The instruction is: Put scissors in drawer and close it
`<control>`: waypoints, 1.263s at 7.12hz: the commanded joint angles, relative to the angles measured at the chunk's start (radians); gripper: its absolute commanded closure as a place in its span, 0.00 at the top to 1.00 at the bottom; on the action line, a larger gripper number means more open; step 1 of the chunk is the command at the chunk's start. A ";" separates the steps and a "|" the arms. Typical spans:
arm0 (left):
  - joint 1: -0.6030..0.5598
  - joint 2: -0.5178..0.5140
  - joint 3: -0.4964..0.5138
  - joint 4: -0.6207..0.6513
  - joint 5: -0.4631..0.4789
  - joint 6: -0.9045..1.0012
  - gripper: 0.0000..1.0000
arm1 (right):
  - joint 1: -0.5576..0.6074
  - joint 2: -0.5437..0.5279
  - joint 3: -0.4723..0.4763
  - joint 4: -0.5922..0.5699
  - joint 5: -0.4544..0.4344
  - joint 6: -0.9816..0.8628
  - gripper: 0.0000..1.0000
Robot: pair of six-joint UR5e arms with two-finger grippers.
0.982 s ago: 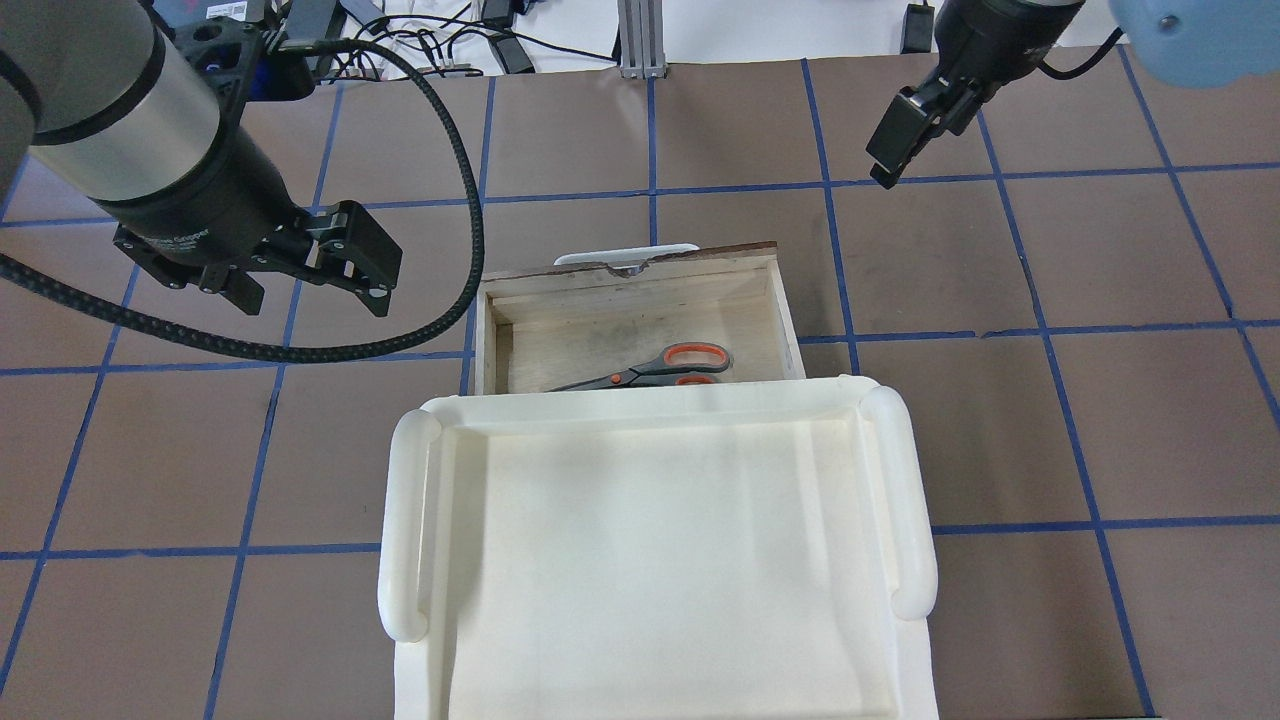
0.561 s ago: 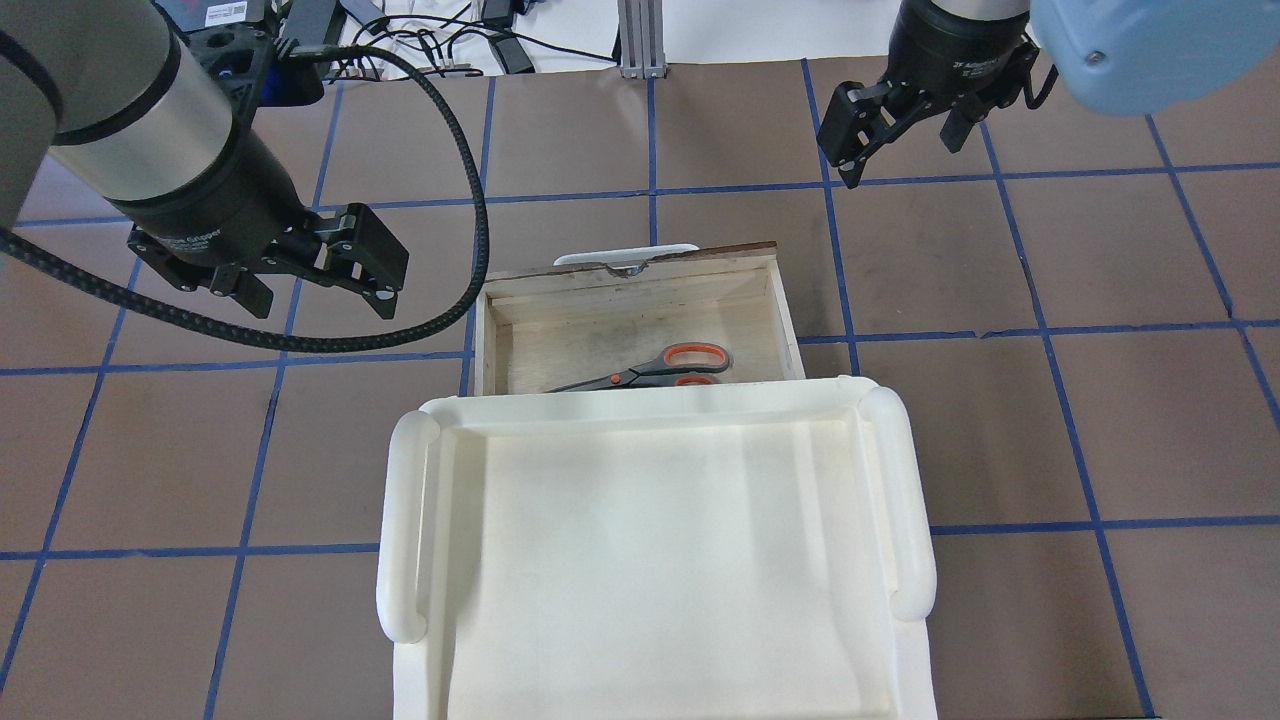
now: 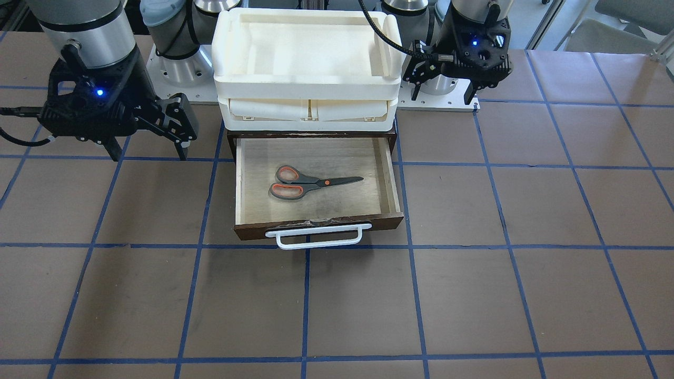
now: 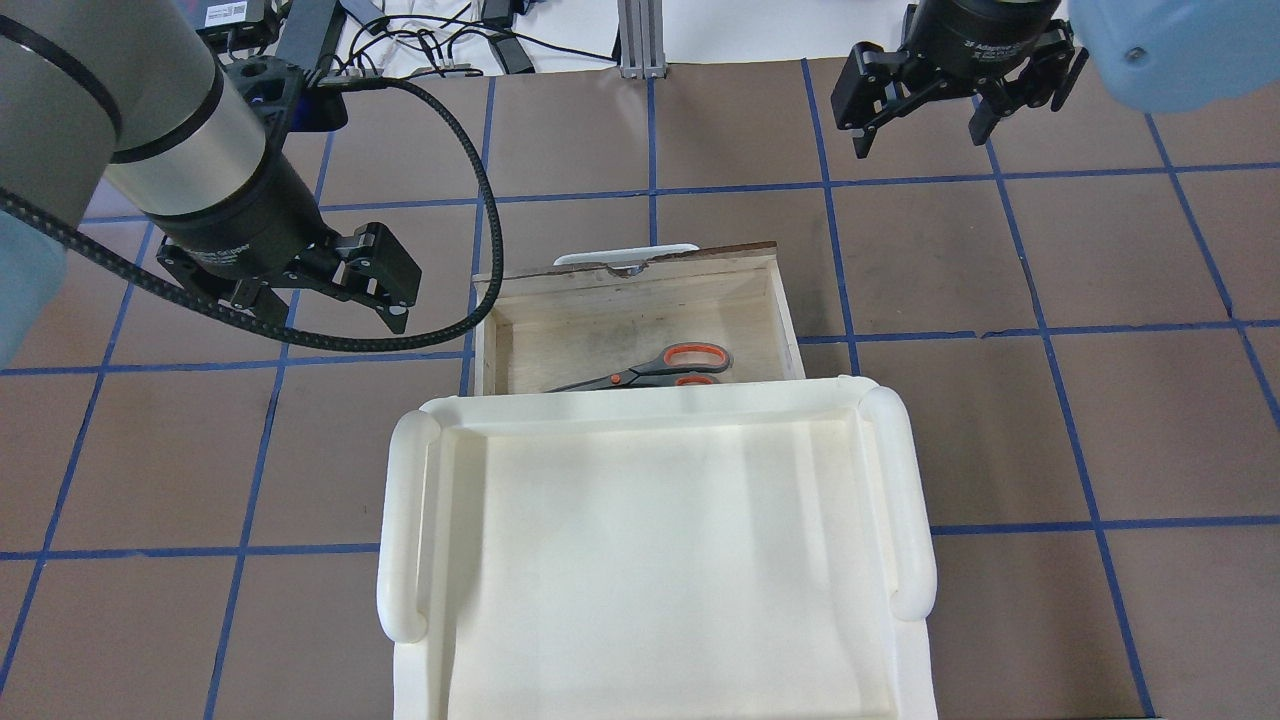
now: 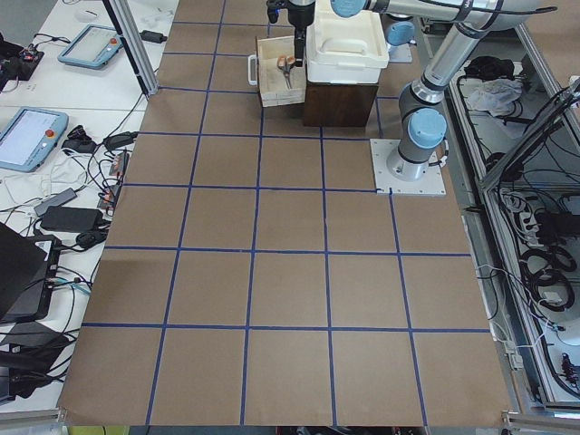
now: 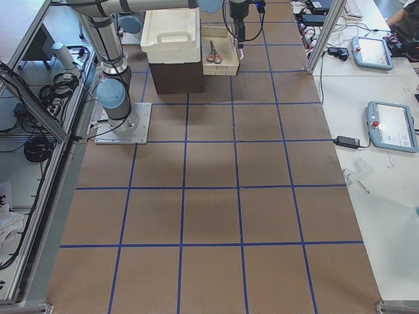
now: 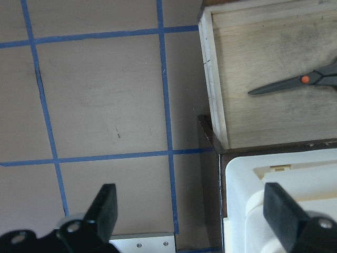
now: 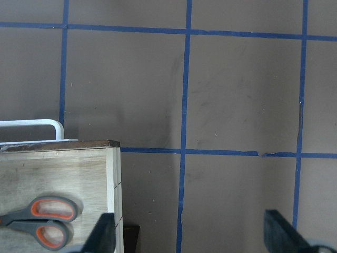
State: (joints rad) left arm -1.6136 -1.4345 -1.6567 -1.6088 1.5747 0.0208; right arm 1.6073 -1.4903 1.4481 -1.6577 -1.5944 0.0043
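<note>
Since the earlier overhead frames, the right gripper (image 4: 920, 135) has been swung round from an edge-on pose to one in which both fingers are shown, spread wide. The left gripper (image 4: 322, 308), likewise spread and holding nothing, has been carried a little nearer the drawer's left side wall; drawer and scissors are unmoved. The small scissors (image 3: 310, 184), grey-handled with orange-red lining and dark grey blades, are found lying flat on the pale wooden floor of the wide shallow drawer (image 3: 390, 179), which is pulled out from under the cream plastic tray unit (image 3: 305, 79). Placing is judged done, and closing is the step in hand. It is best done by a gripper being brought to the far side of the dark brown front, lowered to panel height and pressed against the middle, by the white bar handle (image 3: 316, 241), so that the push is kept square and the drawer is not skewed; the right gripper is judged the better placed. Nothing is seen overhanging the rim, so no snag is expected. The scissors' long axis is laid almost parallel to the drawer front, with blades pointed to the robot's left and handles to its right.
</note>
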 commanded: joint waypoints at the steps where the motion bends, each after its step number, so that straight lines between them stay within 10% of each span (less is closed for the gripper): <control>1: 0.003 -0.062 0.006 0.186 -0.002 0.014 1.00 | -0.024 -0.001 0.006 -0.013 -0.001 0.013 1.00; 9: -0.002 -0.305 -0.034 0.490 -0.099 -0.087 1.00 | -0.029 -0.008 0.009 -0.019 -0.004 -0.006 1.00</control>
State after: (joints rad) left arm -1.6128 -1.6907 -1.7096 -1.1600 1.4788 -0.0530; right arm 1.5785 -1.4952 1.4573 -1.6787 -1.5960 0.0019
